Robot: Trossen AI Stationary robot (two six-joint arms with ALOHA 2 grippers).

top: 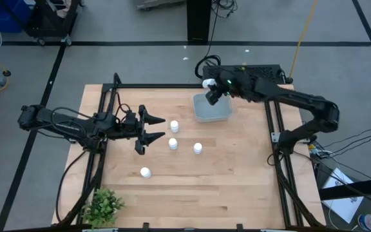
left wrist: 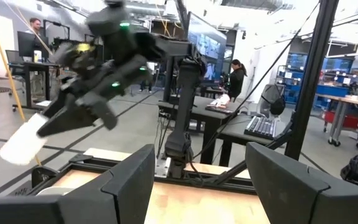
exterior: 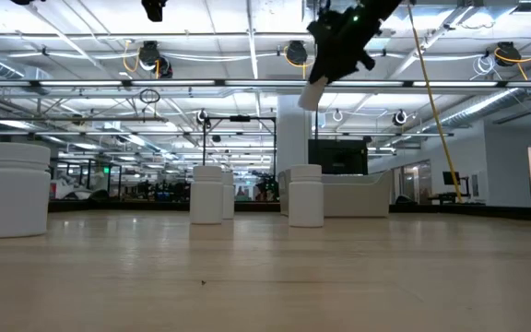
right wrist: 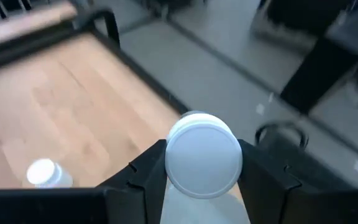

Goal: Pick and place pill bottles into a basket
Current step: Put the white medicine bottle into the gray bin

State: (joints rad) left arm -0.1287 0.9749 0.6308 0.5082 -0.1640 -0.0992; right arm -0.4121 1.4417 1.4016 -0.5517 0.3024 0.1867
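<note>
High view: the right gripper [top: 210, 87] is clenched on a bottle [top: 207, 83], lifted over the far-left rim of the basket [top: 212, 113] just below it – held high so it clears the wall – while the left gripper [top: 152, 129] waits, fingers spread, near four standing bottles [top: 173, 126].

seen from above, the right gripper [top: 210, 90] hangs over the far left corner of the basket [top: 212, 109], its fingers clamped on one pill bottle [top: 207, 82]. four more pill bottles stand on the wooden table [top: 237, 174]: one [top: 174, 126] just beside the left gripper [top: 158, 129], whose fingers are spread wide, another [top: 172, 144] close below it, a third [top: 198, 148] toward the middle, and a fourth [top: 145, 173] nearer the front edge. a small green plant [top: 103, 205] sits at the front left corner.
</note>
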